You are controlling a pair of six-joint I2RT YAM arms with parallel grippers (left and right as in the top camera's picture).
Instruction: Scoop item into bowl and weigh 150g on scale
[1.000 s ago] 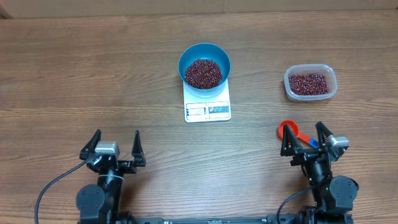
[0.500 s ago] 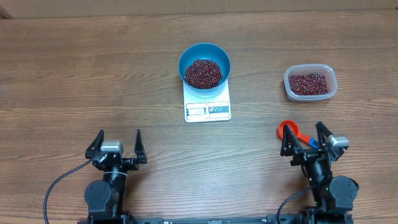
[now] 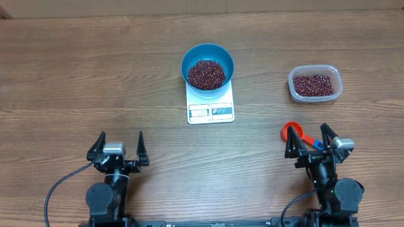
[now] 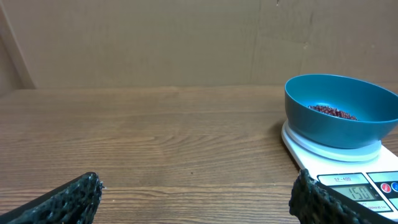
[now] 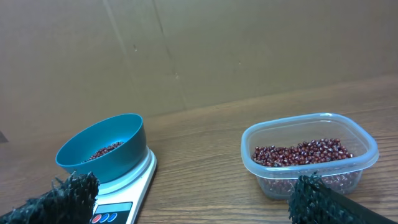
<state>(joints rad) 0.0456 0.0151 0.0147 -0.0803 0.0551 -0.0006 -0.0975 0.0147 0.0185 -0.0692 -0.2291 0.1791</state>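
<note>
Overhead, scale: the scale [image 3: 211, 108] lies with its long axis toward the arms and its display edge nearest them. The bowl [image 3: 187, 60] of beans [image 3: 206, 74] sits on its far half.
Overhead, arms: the left gripper [image 3: 119, 140] and right gripper [image 3: 307, 135] sit low at the near edge, jaws wide and empty. The scoop [image 3: 291, 131] is just beside the right one.
Left wrist, display [image 4: 359, 193]: seems to read 150, partly cropped.
Right wrist, container [image 5: 311, 177]: holds beans, fingertips in view.
</note>
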